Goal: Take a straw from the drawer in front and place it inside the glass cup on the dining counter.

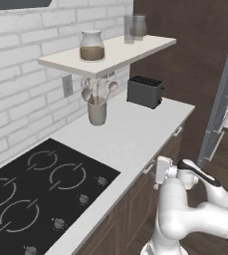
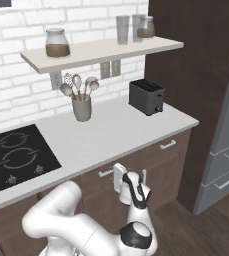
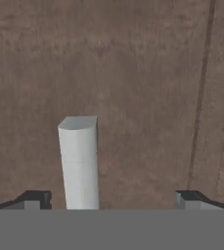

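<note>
Kitchen worktop (image 2: 111, 135) above; gripper (image 3: 111, 197) spread wide, empty, facing closed drawer (image 3: 133, 73), handle (image 3: 79, 161) between fingers. Step: opening drawer. Next: close on handle, pull.

Both base views look forward and down from behind the arm, sharing the counter (image 1: 135, 134), toaster (image 1: 144, 91) and shelf (image 1: 115, 52). The hand view faces the drawer (image 3: 108, 73) front, close up.
</note>
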Robot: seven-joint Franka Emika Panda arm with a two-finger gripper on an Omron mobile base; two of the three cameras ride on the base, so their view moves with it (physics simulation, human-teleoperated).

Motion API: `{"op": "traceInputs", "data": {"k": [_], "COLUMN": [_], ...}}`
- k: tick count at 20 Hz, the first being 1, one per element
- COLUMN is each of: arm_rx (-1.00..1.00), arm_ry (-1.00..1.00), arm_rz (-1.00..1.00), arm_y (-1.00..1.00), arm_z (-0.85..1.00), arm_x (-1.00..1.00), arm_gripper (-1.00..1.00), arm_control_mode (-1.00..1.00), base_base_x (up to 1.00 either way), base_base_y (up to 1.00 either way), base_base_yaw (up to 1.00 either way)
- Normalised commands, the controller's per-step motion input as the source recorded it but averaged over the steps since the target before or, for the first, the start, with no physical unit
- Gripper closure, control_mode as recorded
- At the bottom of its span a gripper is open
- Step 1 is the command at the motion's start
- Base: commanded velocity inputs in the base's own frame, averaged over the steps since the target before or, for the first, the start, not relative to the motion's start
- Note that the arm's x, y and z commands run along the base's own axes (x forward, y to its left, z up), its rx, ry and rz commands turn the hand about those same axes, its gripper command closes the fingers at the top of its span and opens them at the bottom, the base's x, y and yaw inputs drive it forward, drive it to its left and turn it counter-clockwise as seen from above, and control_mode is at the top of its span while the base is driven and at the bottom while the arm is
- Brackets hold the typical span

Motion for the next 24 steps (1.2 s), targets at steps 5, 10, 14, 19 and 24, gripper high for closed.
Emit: {"op": "traceInputs", "data": {"k": [5, 10, 14, 19, 24], "arm_rx": [0.00, 0.00, 0.00, 0.00, 0.00], "arm_ry": [0.00, 0.00, 0.00, 0.00, 0.00], "arm_rz": [0.00, 0.00, 0.00, 0.00, 0.00], "arm_y": [0.00, 0.00, 0.00, 0.03, 0.00], "arm_z": [-0.34, -0.19, -0.16, -0.19, 0.00], "arm_x": [0.19, 0.19, 0.16, 0.19, 0.01], "arm_gripper": [-1.00, -1.00, -1.00, 1.00, 1.00], "arm_control_mode": [-1.00, -1.00, -1.00, -1.00, -1.00], "base_base_x": [0.00, 0.00, 0.00, 0.00, 0.00], "base_base_y": [0.00, 0.00, 0.00, 0.00, 0.00], "base_base_yaw": [0.00, 0.00, 0.00, 0.00, 0.00]}}
